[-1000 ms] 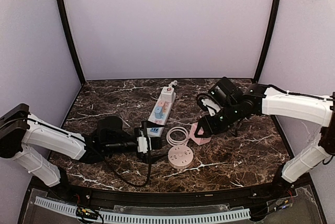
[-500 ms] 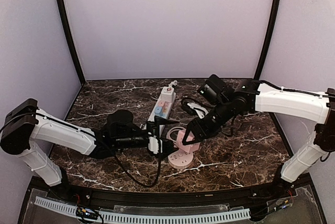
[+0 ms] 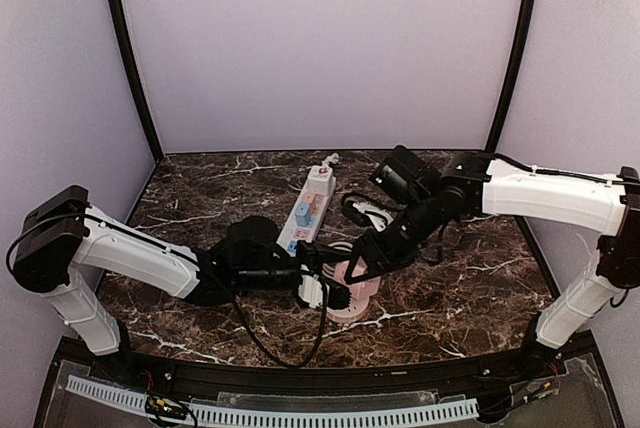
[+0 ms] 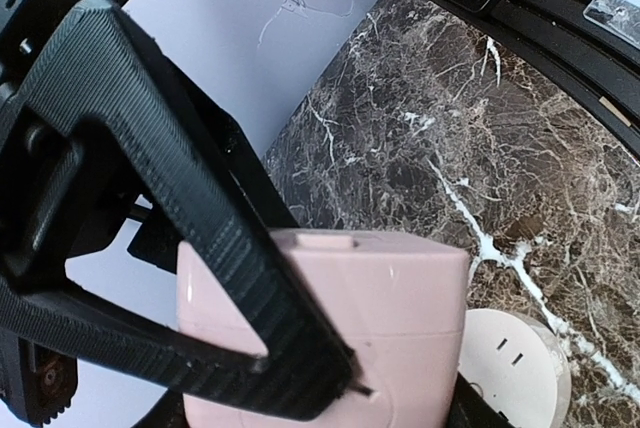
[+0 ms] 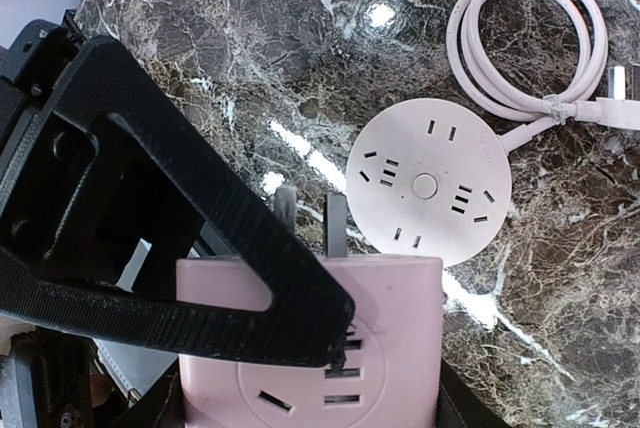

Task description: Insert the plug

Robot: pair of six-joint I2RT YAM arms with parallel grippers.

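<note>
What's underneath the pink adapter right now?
The round socket hub on the marble table, its slots visible just beyond the prongs of the pink adapter. Anything directly beneath the adapter's body is covered.

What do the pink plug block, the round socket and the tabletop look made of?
Pink plug block: smooth matte plastic with a soft, even sheen; metal prongs.
Round socket: likely the same plastic, with a smooth moulded face.
Tabletop: glossy dark marble look with white veins; stone or laminate, unclear.
</note>
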